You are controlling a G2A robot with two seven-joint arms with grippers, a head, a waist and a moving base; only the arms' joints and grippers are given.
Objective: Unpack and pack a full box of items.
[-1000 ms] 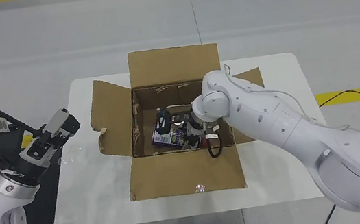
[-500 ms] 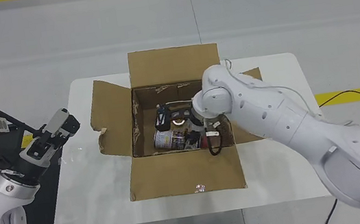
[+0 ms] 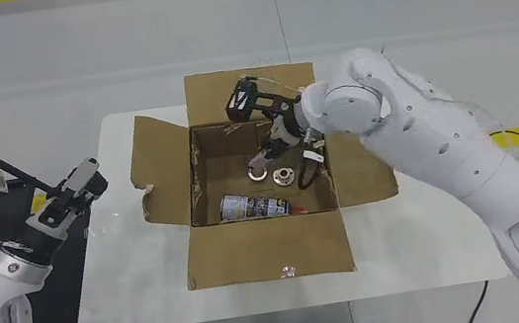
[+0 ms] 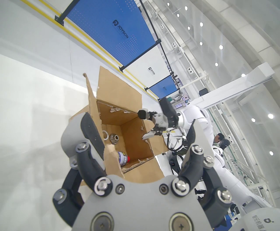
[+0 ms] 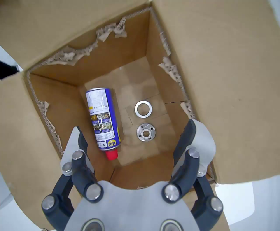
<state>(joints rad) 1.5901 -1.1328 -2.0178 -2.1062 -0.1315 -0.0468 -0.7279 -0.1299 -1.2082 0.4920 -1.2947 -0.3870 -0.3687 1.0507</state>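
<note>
Air is all my right claw [image 5: 133, 125] holds: it hangs over the open box [image 5: 218, 76], pointing down inside with fingers spread wide, which I judge is because it has just let go in there and is rising back out. On the box floor lie a blue spray can [image 5: 102, 118] on its side, a flat metal ring [image 5: 143, 109] and a holed metal flange [image 5: 146, 132], the last two just beside each other and near the can without touching it. The can lies close along the wall nearest me, so one finger would have to slip between it and the cardboard. The ring and flange sit flush and look fiddly to pinch. My left claw [image 4: 140, 120] hangs by the left edge of the table [image 3: 136, 278], likewise wide open and empty, well apart from the flaps, probably so the arms don't crowd.
</note>
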